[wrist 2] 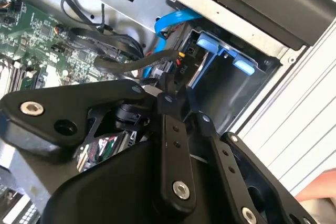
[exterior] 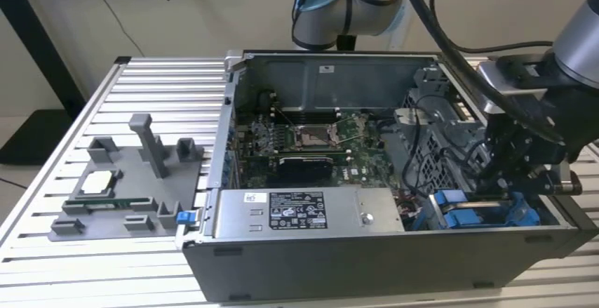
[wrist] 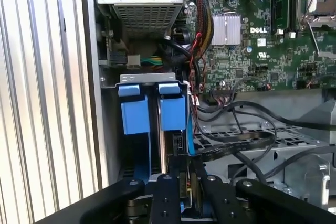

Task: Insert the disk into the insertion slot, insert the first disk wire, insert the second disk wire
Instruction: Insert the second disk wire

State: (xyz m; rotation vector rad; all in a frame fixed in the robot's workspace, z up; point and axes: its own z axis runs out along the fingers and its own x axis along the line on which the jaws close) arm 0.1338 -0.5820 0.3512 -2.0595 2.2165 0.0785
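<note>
At about four o'clock on the open computer case (exterior: 374, 266) in the exterior view, the gripper (exterior: 501, 190) reaches straight down into the near corner. The disk (exterior: 465, 217) stands on edge there in its blue frame, already down inside the insertion slot (exterior: 548, 225). I judge the arm comes from above because the bay opens upward and the case walls block any sideways approach. The power supply (exterior: 299, 213) lies at six o'clock and the motherboard (exterior: 309, 143) sits in the middle. A grey parts tray (exterior: 131, 182) rests on the table (exterior: 56, 266) at nine o'clock, well apart from the work.

In the second wrist view, the gripper (wrist 2: 167, 88) points at the exposed end of the disk (wrist 2: 209, 43), which is seated between the slot (wrist 2: 236, 95) walls. A black wire (wrist 2: 131, 62) runs across from the motherboard side, and its plug end lies right at the fingertips (wrist 2: 169, 83). A blue ribbon cable (wrist 2: 173, 18) hangs loose just beside it.

In the first wrist view, the gripper (wrist: 185, 179) has its fingers drawn close together, seemingly pinched on the plug of the black wire (wrist: 236, 148). That would let it steer the plug to the socket. The disk (wrist: 172, 113) stays upright in the slot (wrist: 111, 80), with its blue tabs at the rim.
</note>
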